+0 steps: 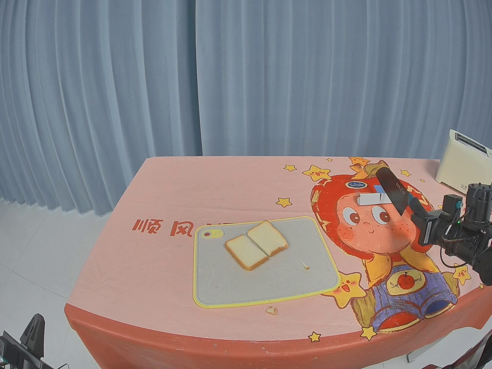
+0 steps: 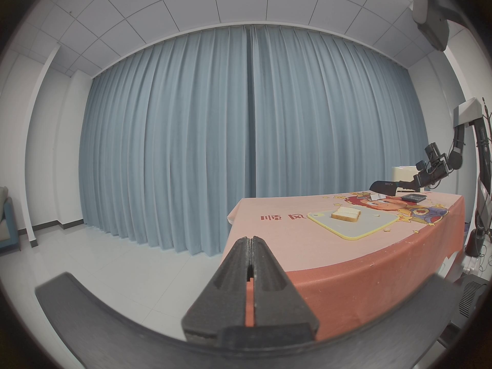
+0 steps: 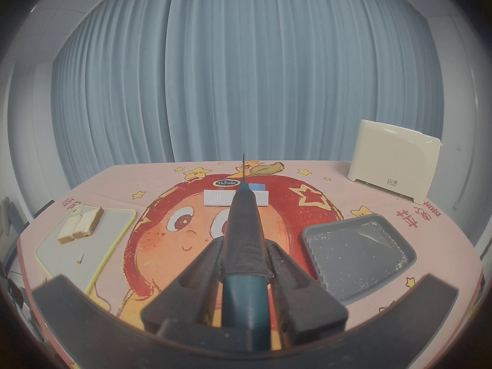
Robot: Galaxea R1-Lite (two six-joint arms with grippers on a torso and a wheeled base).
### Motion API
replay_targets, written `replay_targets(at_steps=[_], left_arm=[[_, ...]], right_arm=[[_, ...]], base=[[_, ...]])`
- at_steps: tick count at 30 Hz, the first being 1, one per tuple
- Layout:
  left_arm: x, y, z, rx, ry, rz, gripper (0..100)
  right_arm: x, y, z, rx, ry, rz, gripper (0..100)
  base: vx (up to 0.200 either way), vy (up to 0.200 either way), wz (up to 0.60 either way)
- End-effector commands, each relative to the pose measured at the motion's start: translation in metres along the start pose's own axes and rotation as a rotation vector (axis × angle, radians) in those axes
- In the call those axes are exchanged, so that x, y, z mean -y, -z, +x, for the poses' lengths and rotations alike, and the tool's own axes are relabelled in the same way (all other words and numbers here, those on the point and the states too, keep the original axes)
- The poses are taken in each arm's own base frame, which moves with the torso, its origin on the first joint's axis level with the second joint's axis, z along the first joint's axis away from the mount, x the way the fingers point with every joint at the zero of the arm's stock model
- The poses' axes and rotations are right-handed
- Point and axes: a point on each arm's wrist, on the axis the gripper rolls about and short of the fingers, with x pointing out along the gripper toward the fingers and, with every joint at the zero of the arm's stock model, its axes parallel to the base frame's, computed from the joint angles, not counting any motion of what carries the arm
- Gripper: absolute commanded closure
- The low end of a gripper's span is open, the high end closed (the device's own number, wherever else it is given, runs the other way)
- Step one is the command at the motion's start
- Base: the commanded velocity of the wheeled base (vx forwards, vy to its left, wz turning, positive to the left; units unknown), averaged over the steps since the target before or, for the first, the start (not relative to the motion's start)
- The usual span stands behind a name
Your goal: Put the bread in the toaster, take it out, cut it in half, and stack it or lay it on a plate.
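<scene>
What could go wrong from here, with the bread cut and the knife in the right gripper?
The right gripper holds the black-bladed, teal-handled knife in the air near the small white block; a poor set-down could let it slip off. The two tan bread halves touch on the grey, yellow-rimmed cutting board, so grasping one may drag the other. The dark rectangular tray lies well away, a long carry.

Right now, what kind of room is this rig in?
Probably a lab or data-collection room staged as a kitchen, not a real one: a wall-wide curtain backdrop, office panel ceiling, and one table carrying a toaster, cutting board and cut bread; the right gripper holds a knife.
</scene>
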Motion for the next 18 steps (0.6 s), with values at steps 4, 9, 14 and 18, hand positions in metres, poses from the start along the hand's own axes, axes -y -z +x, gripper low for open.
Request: replay_targets(at_steps=[4,9,14,18], left_arm=[[0.0001,0.0048,0.0013,-0.018,0.0,-0.001,100],[0.0001,0.0048,0.0013,-0.018,0.0,-0.001,100],[0.0001,0.0048,0.0013,-0.018,0.0,-0.001,100],[0.0001,0.0048,0.0013,-0.018,0.0,0.001,100]], right_arm=[[-0.0018,0.0009,0.0025,-0.006,-0.007,-0.003,100],[-0.0025,-0.0004,0.0009,0.002,-0.01,-0.006,100],[-0.0061,0.0004,0.0002,0.0,-0.023,-0.012,100],[-0.006,0.0003,-0.0005,0.002,-0.023,-0.012,100]], base=[[0.0,0.0,0.0],[0.0,0.0,0.0],[0.0,0.0,0.0],[0.0,0.0,0.0]])
